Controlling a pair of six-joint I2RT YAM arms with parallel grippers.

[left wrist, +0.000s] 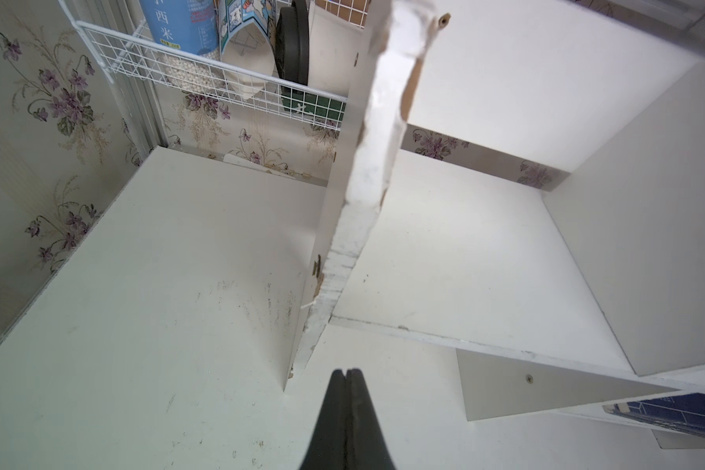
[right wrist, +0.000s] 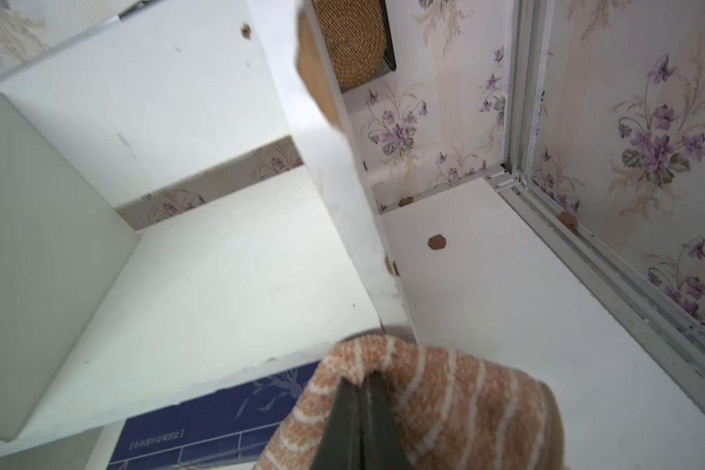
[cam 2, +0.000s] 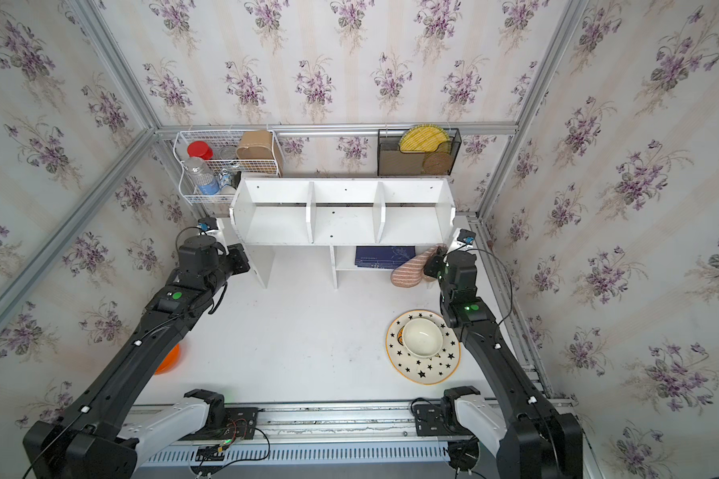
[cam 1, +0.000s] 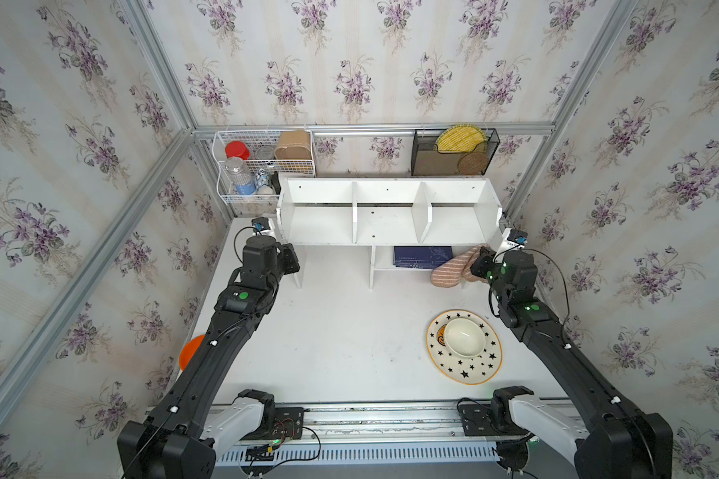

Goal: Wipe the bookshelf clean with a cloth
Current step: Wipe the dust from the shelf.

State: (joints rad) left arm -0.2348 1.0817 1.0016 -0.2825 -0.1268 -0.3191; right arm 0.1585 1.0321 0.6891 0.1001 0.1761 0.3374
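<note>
The white bookshelf (cam 1: 387, 211) (cam 2: 341, 211) stands at the back of the table, its three upper compartments bare. The tan striped cloth (cam 1: 449, 269) (cam 2: 409, 271) hangs by the shelf's right leg, below the right compartment. My right gripper (right wrist: 359, 380) is shut on the cloth (right wrist: 465, 398), which drapes over its fingers just under the front edge of the shelf board (right wrist: 220, 264). My left gripper (left wrist: 347, 372) is shut with nothing in it. It points at the table beside the shelf's left side panel (left wrist: 367, 183). In both top views it sits at the shelf's left end (cam 1: 293, 261).
A blue book (cam 1: 422, 257) lies on the lower shelf. A star-patterned plate (cam 1: 474, 369) carrying a bowl sits front right, and an orange disc (cam 1: 192, 352) lies under my left arm. The wire basket (cam 1: 262, 166) and black mesh rack (cam 1: 453, 153) hang behind. Brown crumbs (right wrist: 436, 242) lie right of the shelf.
</note>
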